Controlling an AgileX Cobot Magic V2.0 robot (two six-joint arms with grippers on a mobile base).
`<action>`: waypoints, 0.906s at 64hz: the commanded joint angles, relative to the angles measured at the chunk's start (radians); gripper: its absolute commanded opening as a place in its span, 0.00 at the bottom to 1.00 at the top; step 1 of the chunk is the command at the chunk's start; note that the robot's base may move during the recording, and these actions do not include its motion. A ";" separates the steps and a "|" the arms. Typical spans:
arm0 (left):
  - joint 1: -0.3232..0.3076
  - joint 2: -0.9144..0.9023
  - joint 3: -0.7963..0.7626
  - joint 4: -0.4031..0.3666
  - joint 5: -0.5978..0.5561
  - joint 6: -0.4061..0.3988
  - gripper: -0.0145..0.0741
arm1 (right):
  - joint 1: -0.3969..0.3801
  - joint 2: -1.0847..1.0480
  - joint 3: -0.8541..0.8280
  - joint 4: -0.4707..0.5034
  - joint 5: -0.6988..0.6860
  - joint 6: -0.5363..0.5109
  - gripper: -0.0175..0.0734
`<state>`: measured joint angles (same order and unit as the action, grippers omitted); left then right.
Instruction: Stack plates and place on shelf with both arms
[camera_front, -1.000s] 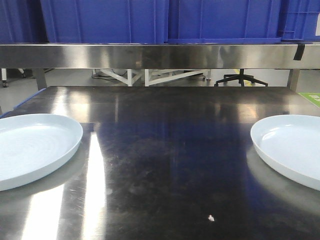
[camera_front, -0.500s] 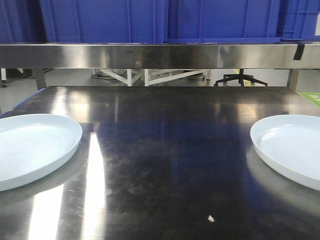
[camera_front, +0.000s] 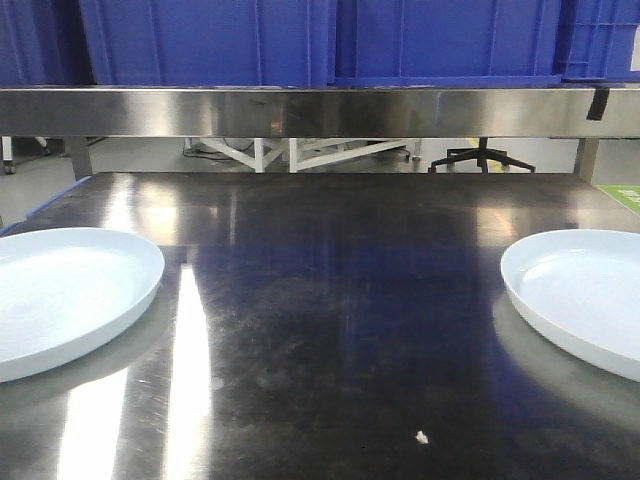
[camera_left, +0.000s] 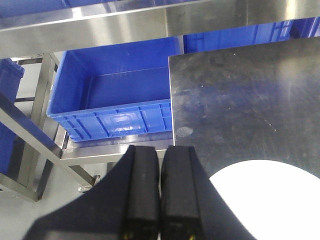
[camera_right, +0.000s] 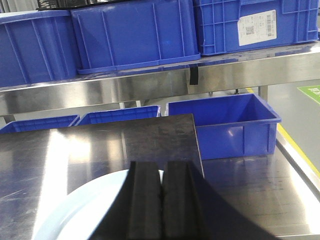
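2 lie flat on table (camera_front: 340, 300), well apart: l plate (camera_front: 60, 295) at near left, r plate (camera_front: 585, 295) at near right, both pale, glossy, cut by frame edge. shelf (camera_front: 300, 110) runs across far side w/ blue bins (camera_front: 300, 40) on top. l claw (camera_left: 160, 155) closed, fingers pressed together, nothing btwn; it hangs over table's left edge, l plate just right of it. r claw (camera_right: 161, 172) likewise closed & empty, r plate showing below and left of it.
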<state>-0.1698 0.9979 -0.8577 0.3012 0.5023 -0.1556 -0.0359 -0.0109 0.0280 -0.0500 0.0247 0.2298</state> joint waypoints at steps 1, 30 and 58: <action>-0.007 -0.011 -0.038 0.009 -0.059 -0.001 0.27 | 0.001 -0.019 0.002 -0.005 -0.089 -0.001 0.25; -0.007 -0.011 -0.038 -0.025 -0.077 -0.001 0.27 | 0.001 -0.019 0.001 -0.005 -0.169 -0.001 0.25; -0.007 -0.011 -0.038 -0.025 -0.057 -0.001 0.27 | 0.001 0.444 -0.518 -0.037 0.371 -0.002 0.25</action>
<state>-0.1698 0.9979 -0.8577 0.2754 0.5007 -0.1556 -0.0359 0.3024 -0.3960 -0.0568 0.4122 0.2298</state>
